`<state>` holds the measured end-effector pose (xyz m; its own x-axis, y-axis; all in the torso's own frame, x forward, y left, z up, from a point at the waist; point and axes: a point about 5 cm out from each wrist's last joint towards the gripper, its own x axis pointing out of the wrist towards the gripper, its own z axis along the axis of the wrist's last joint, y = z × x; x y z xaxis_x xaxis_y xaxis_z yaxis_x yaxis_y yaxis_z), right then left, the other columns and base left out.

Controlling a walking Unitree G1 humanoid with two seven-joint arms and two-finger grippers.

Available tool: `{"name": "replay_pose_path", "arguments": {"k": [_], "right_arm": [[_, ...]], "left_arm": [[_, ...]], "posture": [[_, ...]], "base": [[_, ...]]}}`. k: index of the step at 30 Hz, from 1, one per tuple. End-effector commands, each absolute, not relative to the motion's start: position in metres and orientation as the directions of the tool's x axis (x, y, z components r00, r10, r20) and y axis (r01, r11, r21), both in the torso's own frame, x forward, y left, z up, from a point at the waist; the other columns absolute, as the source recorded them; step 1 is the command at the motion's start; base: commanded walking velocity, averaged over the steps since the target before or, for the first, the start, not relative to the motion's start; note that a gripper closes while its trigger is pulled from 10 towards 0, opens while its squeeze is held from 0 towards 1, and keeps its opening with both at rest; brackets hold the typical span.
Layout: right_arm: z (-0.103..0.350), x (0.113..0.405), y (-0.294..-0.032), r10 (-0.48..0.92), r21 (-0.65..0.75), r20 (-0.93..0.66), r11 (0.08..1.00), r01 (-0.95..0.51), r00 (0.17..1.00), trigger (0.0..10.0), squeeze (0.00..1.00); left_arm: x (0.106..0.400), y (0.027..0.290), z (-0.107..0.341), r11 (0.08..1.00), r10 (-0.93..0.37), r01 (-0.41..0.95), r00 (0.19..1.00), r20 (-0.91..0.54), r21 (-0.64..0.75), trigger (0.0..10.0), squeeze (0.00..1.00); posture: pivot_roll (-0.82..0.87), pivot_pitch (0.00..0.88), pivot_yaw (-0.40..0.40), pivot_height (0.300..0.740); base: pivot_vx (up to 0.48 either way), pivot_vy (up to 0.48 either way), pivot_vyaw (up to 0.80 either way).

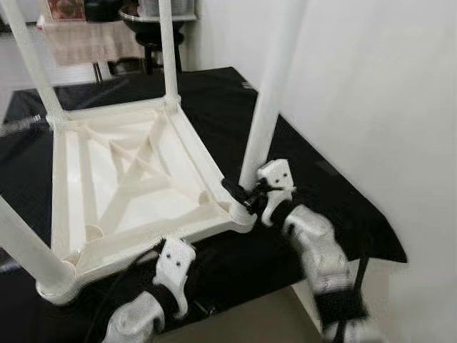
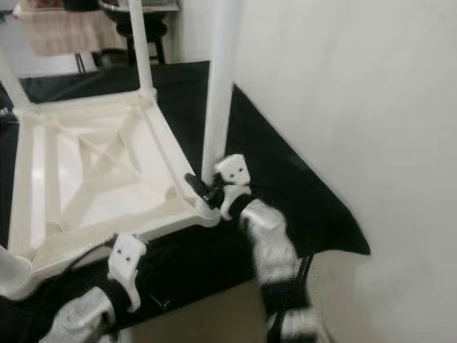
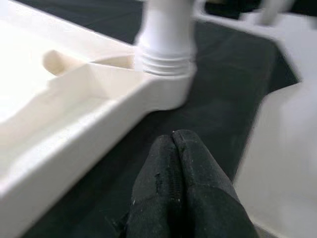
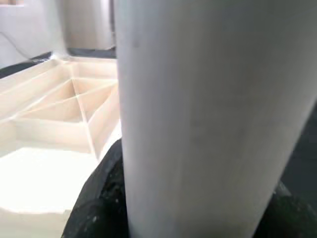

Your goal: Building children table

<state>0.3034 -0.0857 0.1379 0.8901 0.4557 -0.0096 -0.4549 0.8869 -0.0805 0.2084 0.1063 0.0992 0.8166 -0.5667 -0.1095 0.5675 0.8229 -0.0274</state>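
Right gripper (image 1: 246,194) jaws are clamping the upright table leg (image 1: 268,107) near its base, long axis vertical. Left gripper (image 3: 173,168) jaws are resting together, farther away.

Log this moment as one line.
right gripper: shut on table leg at near corner | left gripper: shut, idle beside tabletop | tabletop upside down

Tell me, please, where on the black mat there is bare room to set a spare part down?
The black mat is bare between the upturned tabletop and the white wall, and beyond the tabletop's far edge. The near corner is crowded: the right gripper clasps a leg there, the left gripper beside it.
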Motion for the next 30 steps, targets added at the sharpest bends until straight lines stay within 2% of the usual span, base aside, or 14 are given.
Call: {"name": "replay_pose_path", "arguments": {"k": [1,5,8,10,11,12,13,14,17,21,26,30], "right_arm": [[0.109,0.299,-0.085,0.456,-0.118,-0.171,0.871,-0.477,0.874,0.0,0.0],[0.111,0.317,-0.081,0.457,-0.124,-0.168,0.869,-0.479,0.874,0.0,0.0],[0.114,0.318,-0.076,0.432,-0.128,-0.168,0.882,-0.454,0.886,0.0,0.0],[0.117,0.319,-0.075,0.432,-0.1,-0.153,0.888,-0.448,0.889,10.0,0.0],[0.117,0.319,-0.075,0.432,-0.1,-0.153,0.888,-0.448,0.889,10.0,0.0],[0.121,0.319,-0.074,0.445,-0.078,-0.134,0.886,-0.457,0.885,10.0,0.87],[0.121,0.319,-0.074,0.445,-0.078,-0.134,0.886,-0.457,0.885,10.0,0.87],[0.127,0.314,-0.076,0.486,-0.041,-0.101,0.87,-0.492,0.868,10.0,1.0],[0.13,0.31,-0.079,0.504,-0.028,-0.08,0.862,-0.507,0.86,10.0,1.0],[0.129,0.293,-0.1,0.574,0.022,-0.041,0.819,-0.573,0.818,10.0,1.0],[0.12,0.271,-0.131,0.531,0.017,-0.051,0.848,-0.53,0.846,10.0,1.0],[0.117,0.262,-0.142,0.507,0.007,-0.062,0.862,-0.508,0.86,10.0,1.0]], "left_arm": [[0.207,0.106,0.097,0.815,-0.578,0.579,0.806,-0.126,-0.036,10.0,0.0],[0.207,0.106,0.097,0.82,-0.571,0.571,0.812,-0.123,-0.04,10.0,0.0],[0.207,0.106,0.098,0.829,-0.557,0.558,0.822,-0.12,-0.033,10.0,0.0],[0.208,0.107,0.098,0.837,-0.545,0.547,0.83,-0.117,-0.023,10.0,0.0],[0.208,0.107,0.098,0.837,-0.545,0.547,0.83,-0.117,-0.023,10.0,0.0],[0.208,0.108,0.099,0.841,-0.54,0.541,0.834,-0.116,-0.017,10.0,0.0],[0.208,0.108,0.099,0.841,-0.54,0.541,0.834,-0.116,-0.017,10.0,0.0],[0.209,0.109,0.1,0.85,-0.524,0.527,0.844,-0.113,-0.003,10.0,0.0],[0.21,0.111,0.1,0.857,-0.512,0.516,0.852,-0.112,0.006,10.0,0.0],[0.212,0.119,0.103,0.896,-0.433,0.44,0.897,-0.092,0.064,10.0,0.0],[0.212,0.13,0.107,0.935,-0.333,0.34,0.94,-0.075,0.1,10.0,0.0],[0.21,0.133,0.109,0.943,-0.308,0.315,0.949,-0.073,0.11,10.0,0.0]], "posture": [[0.05,0.091,-0.05,0.74],[0.06,0.089,-0.065,0.74],[0.07,0.087,-0.069,0.74],[0.07,0.085,-0.068,0.74],[0.07,0.085,-0.068,0.74],[0.07,0.085,-0.068,0.74],[0.07,0.085,-0.068,0.74],[0.06,0.082,-0.067,0.74],[0.06,0.082,-0.067,0.74],[0.04,0.08,-0.06,0.74],[0.02,0.077,-0.053,0.74],[0.02,0.079,-0.049,0.74]], "base": [[0.0,0.0,0.0],[0.0,0.0,0.0],[0.0,0.0,0.0],[0.0,0.0,0.0],[0.0,0.0,0.0],[0.0,0.0,0.0],[0.0,0.0,0.0],[0.0,0.0,0.0],[0.0,0.0,0.0],[0.0,0.0,0.0],[0.0,0.0,0.0],[0.0,0.0,0.0]]}}
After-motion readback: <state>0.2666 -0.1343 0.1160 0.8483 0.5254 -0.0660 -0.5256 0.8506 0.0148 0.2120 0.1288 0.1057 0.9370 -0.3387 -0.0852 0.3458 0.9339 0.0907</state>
